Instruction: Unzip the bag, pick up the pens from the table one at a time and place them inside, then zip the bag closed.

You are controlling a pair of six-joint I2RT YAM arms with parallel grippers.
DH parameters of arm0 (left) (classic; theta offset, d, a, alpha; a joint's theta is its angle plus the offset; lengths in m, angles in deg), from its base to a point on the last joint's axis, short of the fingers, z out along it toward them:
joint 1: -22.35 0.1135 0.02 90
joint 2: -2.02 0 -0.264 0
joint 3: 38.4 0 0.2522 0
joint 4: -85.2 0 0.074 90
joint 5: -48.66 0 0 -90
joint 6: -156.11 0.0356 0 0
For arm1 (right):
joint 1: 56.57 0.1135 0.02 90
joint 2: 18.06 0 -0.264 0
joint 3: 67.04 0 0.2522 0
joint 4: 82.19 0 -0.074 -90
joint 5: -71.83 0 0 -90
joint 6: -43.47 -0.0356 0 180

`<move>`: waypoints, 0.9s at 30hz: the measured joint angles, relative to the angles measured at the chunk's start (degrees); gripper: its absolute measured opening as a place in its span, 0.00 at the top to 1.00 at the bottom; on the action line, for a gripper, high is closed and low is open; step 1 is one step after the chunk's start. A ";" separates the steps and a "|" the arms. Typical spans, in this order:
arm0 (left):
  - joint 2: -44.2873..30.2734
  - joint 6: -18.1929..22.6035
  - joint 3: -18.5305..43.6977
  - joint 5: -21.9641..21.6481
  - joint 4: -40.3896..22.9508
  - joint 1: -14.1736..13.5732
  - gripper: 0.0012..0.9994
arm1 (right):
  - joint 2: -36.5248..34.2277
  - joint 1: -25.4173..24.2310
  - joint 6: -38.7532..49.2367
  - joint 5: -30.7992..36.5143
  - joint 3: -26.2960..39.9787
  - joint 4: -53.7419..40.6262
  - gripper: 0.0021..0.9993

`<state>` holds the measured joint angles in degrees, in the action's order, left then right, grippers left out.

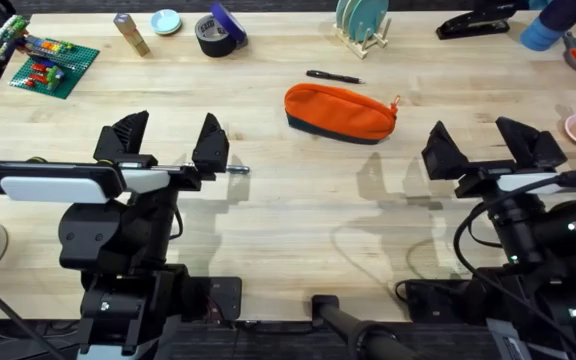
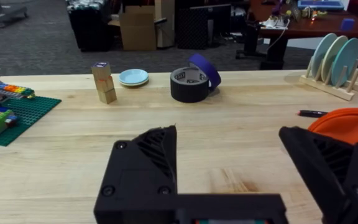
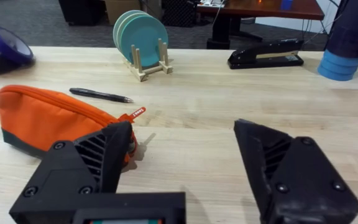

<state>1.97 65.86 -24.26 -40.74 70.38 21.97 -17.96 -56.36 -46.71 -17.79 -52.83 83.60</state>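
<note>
— Wood table (image 1: 298,215): bag (image 1: 340,110) mid-table, zipped, black pen (image 1: 334,76) at its 12 o'clock.
— Soft, floppy — pinch the pull (image 3: 137,112). Left gripper (image 1: 168,140) and right gripper (image 1: 480,142) both spread, empty.

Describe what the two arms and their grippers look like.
Both arms are black with a white housing near the wrist. The left gripper and right gripper each carry two chunky black wedge-shaped fingers with ribbed, grid-like inner faces and visible screw heads. Black cables loop around the bases, most plainly by the right arm.
</note>
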 joint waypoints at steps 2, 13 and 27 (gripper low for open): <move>0.00 0.01 0.00 -0.01 -0.02 -0.01 0.00 | 0.00 0.00 0.00 0.00 0.00 -0.01 0.00; 0.00 0.02 0.00 -0.02 -0.21 0.00 0.00 | 0.00 0.00 0.00 -0.02 0.04 -0.35 0.00; -0.88 0.04 0.33 -0.02 0.24 0.00 0.01 | -0.49 0.00 0.02 0.46 0.94 -0.36 0.00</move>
<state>1.09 65.90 -23.92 -40.76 70.62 21.97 -18.45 -56.36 -46.69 -17.33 -51.89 83.24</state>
